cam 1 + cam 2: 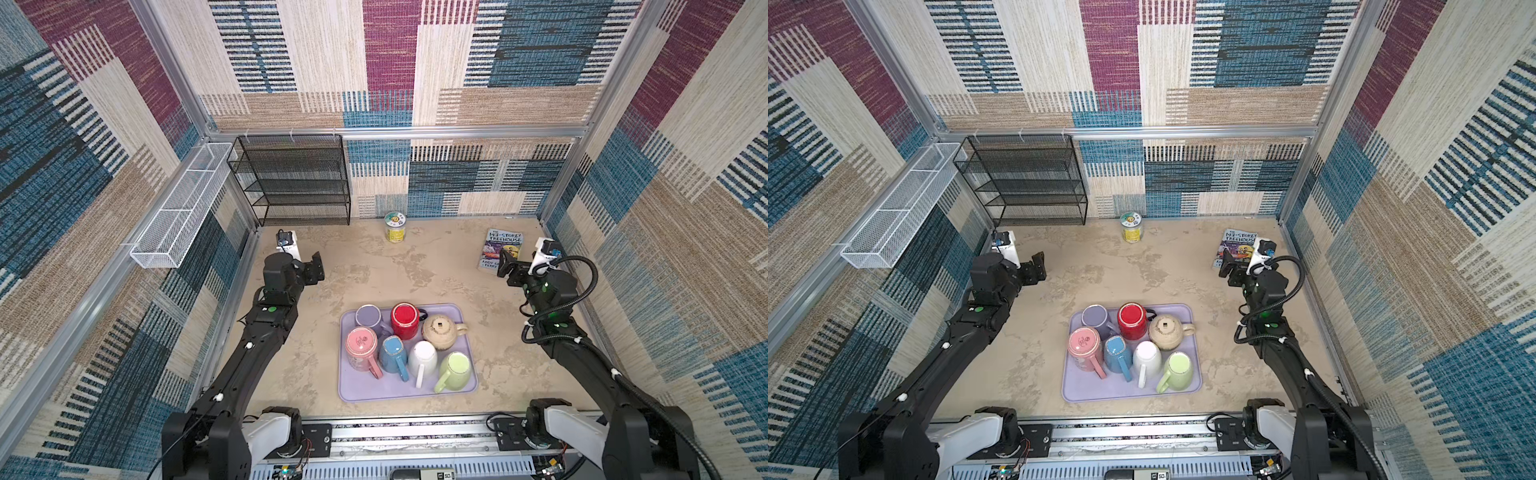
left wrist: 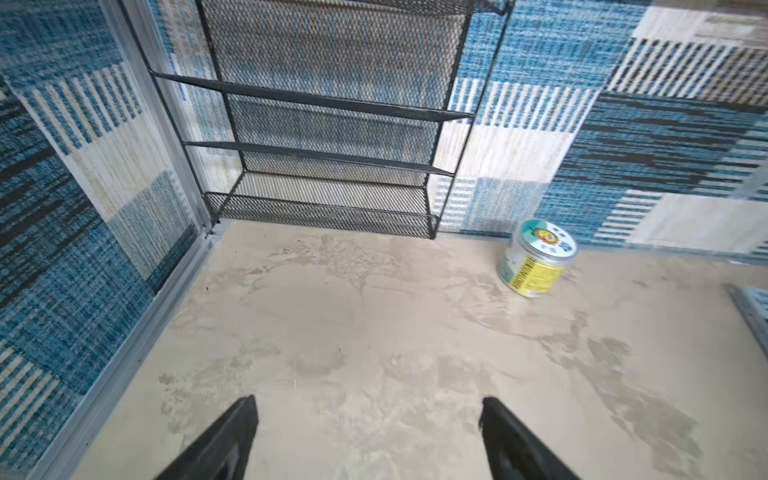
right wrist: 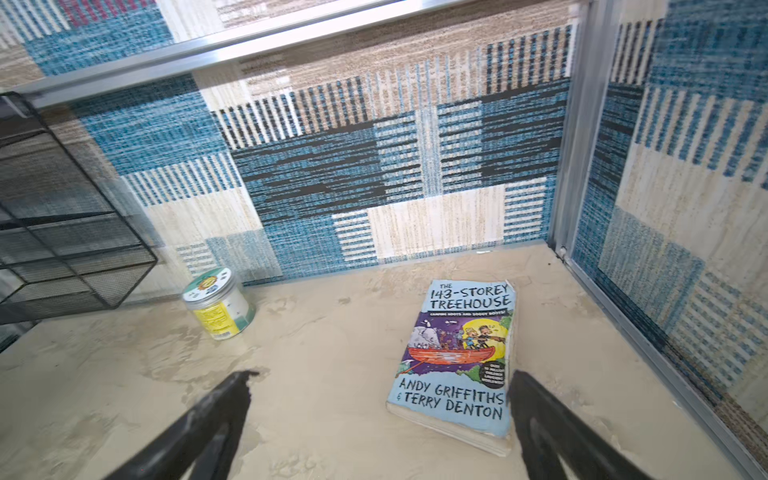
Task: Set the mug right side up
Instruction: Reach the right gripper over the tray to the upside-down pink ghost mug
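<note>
Left pincer and right pincer are shown spread wide and empty, well apart from the inverted mugs on the tray between them, neither arm clearly nearer.

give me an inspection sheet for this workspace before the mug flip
surface: beige mottled table, bare around the tray
job's things: seven mugs packed on the lilac tray; pink mug, blue mug and beige mug show their bases, so upside down
clutter: jar and book at the back, apart from the tray
grippers: left gripper and right gripper open, empty, away from the mugs
cables: black hose loops off the right arm, away from the mugs
surroundings: black mesh rack, white wire basket, patterned walls
</note>
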Robot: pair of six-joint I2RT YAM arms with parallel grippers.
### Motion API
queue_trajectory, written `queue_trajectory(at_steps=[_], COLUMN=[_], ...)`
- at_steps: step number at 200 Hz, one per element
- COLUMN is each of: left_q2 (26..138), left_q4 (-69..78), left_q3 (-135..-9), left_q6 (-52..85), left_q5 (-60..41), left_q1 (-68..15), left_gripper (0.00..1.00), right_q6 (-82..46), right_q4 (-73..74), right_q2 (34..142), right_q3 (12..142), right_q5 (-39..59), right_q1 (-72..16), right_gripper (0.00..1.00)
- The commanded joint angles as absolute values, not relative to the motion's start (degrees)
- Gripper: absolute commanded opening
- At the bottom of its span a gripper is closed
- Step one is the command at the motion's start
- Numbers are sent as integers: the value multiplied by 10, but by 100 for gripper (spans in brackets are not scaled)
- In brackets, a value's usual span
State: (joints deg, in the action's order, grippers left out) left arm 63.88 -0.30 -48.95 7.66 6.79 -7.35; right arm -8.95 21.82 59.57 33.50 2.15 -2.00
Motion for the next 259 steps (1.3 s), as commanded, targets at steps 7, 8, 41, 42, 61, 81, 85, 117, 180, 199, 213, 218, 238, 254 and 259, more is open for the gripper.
queue_trajectory(at_steps=[7, 8, 41, 42, 61, 81, 85, 117, 180, 199, 213, 218, 238, 254, 259], left_q2=[593, 591, 528, 525, 483, 449, 444, 406, 346, 330, 318, 311, 288, 268, 263], left_q4=[-198, -202, -330, -332, -369, -390, -392, -397, -393, -389, -383, -380, -372, -374, -374], left_q3=[-530, -532, -554, -553, -544, -537, -536, -504, -459, -454, -444, -439, -431, -428, -427], left_q6=[126, 128, 155, 156, 164, 171, 174, 192, 222, 220, 220, 221, 223, 226, 228], left_q5=[95, 97, 66, 64, 46, 22, 18, -8, -16, -4, 2, 4, 17, 23, 24], left_q1=[-104, -105, -113, -113, -113, -113, -113, -113, -113, -112, -112, -112, -113, -113, -113], left_gripper=[89, 89, 92, 92, 92, 93, 93, 93, 93, 92, 91, 91, 90, 90, 90], right_q6=[-96, -96, -97, -97, -89, -81, -82, -107, -211, -239, -252, -258, -278, -297, -302], right_q4=[66, 62, -58, -62, -121, -182, -191, -248, -322, -321, -325, -332, -355, -348, -344], right_q2=[563, 562, 548, 548, 547, 558, 559, 563, 591, 614, 641, 653, 701, 728, 736], right_q3=[389, 391, 462, 464, 495, 517, 519, 527, 536, 545, 557, 564, 586, 589, 590], right_q5=[50, 51, 81, 81, 66, 29, 21, -55, -118, -123, -131, -141, -180, -178, -175], right_q1=[-65, -67, -114, -116, -180, -263, -279, -383, -576, -619, -652, -666, -717, -745, -751], right_gripper=[95, 95, 88, 88, 87, 86, 85, 84, 78, 71, 68, 67, 67, 66, 66])
